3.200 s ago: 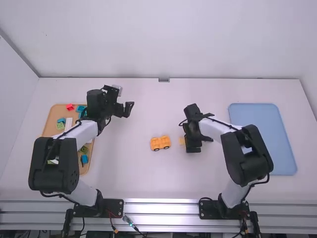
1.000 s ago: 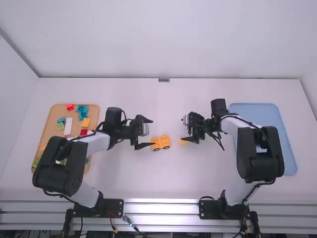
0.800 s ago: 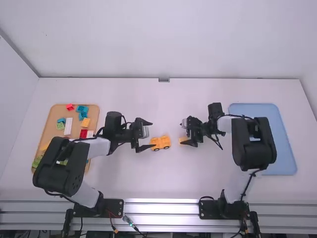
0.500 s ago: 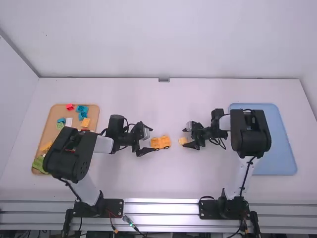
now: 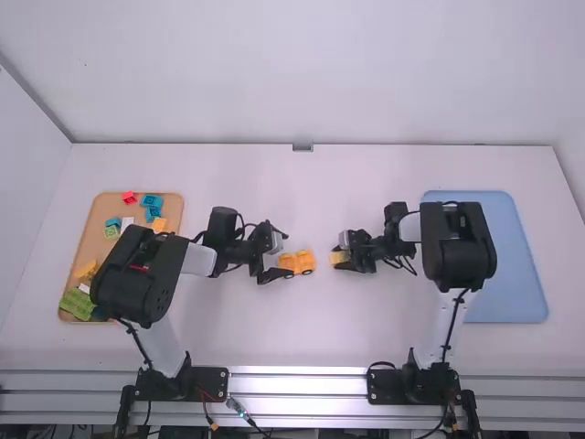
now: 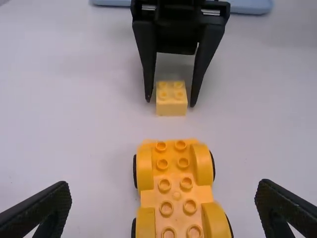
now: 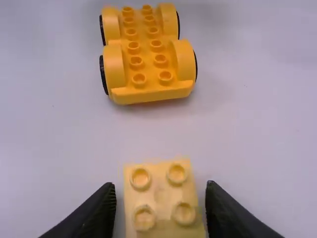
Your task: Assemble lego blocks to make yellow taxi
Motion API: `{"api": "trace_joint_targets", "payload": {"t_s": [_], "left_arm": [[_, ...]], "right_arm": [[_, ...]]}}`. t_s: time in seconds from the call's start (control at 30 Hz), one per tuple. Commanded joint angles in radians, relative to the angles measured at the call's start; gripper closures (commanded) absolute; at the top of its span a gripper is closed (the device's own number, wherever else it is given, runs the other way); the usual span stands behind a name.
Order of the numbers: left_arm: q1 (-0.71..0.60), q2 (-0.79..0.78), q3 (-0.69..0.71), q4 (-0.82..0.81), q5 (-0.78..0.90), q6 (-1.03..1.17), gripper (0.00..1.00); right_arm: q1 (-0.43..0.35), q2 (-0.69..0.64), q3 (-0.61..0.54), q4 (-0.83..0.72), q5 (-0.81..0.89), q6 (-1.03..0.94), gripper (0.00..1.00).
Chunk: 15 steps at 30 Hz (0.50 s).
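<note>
Chassis [image 5: 298,262], yellow and wheeled, at centre of the high view, by the left gripper [image 5: 286,253] with fingers wide apart. Just right, yellow four-stud brick [image 5: 339,257], between parted fingers of the right gripper [image 5: 338,251].

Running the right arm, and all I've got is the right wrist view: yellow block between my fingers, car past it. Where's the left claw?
Observer: Left claw is at the end of the car farther from your block, fingers open, one off each side.

Operator: OK. Any other yellow blocks around?

Observer: Yes, an orange-yellow one on the tan tray, off to the robot's left.

Operator: And the blue tray?

Observer: Blue tray is on the opposite side, off to the robot's right.
</note>
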Motion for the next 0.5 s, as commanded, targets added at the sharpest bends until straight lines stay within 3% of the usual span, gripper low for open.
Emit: {"api": "trace_joint_targets", "payload": {"t_s": [0.0, 0.47], "left_arm": [[-0.006, 0.009, 0.012, -0.02, -0.02, -0.003, 0.01], [-0.021, 0.01, 0.012, -0.1, -0.033, 0.083, 0.01]], "right_arm": [[0.009, 0.021, -0.006, -0.005, 0.035, -0.003, 0.55], [-0.021, 0.021, -0.007, -0.005, 0.044, 0.026, 0.56]]}}
